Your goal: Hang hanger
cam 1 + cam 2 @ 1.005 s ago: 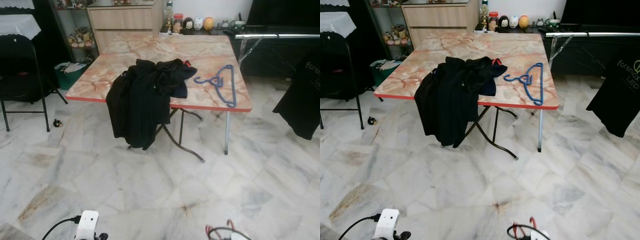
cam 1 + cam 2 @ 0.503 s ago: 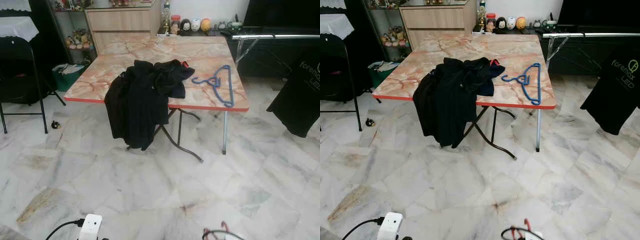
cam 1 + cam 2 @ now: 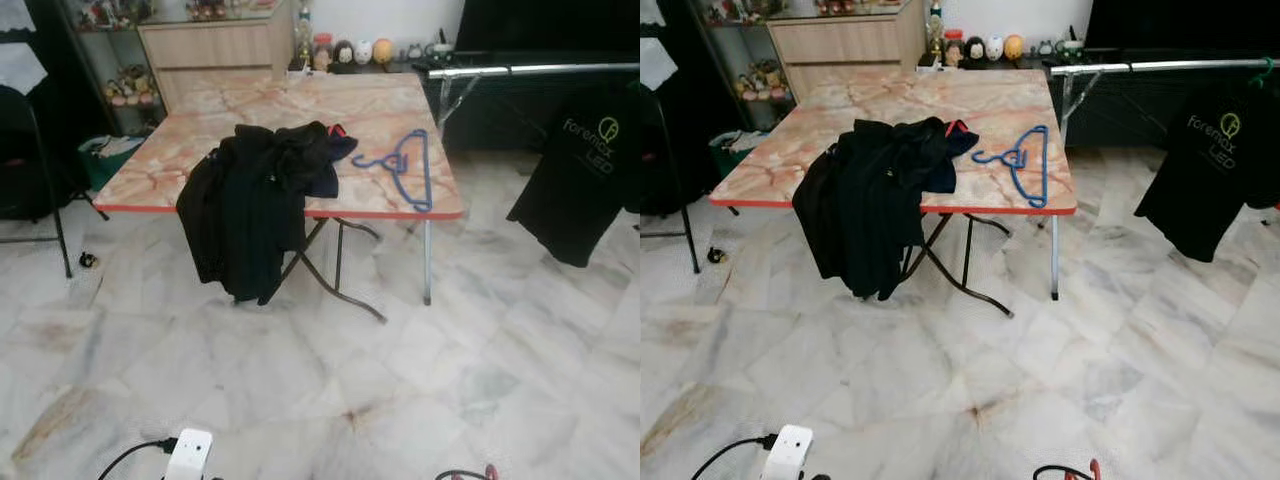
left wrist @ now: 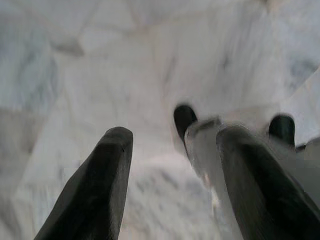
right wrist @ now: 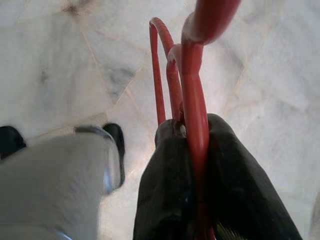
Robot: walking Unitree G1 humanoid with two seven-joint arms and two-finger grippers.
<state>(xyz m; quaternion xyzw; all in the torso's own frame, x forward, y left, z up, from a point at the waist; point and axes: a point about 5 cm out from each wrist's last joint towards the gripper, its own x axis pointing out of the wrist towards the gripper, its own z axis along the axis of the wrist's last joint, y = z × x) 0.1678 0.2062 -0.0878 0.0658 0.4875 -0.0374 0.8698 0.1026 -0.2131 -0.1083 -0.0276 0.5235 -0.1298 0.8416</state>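
The red hanger (image 5: 196, 107), a thin glossy plastic rod with a curved hook, is pinched between the black fingers of the right gripper (image 5: 197, 165) above the marble floor (image 3: 420, 360). The left gripper (image 4: 172, 175) hangs spread apart. On the marbled surface (image 3: 880, 105) lie a blue hanger (image 3: 1023, 165) and black clothes (image 3: 875, 200).

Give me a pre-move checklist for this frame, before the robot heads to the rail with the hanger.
1. Right pincer shut on red hanger: ok.
2. Left pincer open, holding nothing: ok.
3. Rail in sight, ahead to the right: ok.
4. Free space on rail beside hung black T-shirt: ok.
5. Floor toward the rail free of obstacles: ok.
6. Blue hanger lying on table, out of the way: ok.
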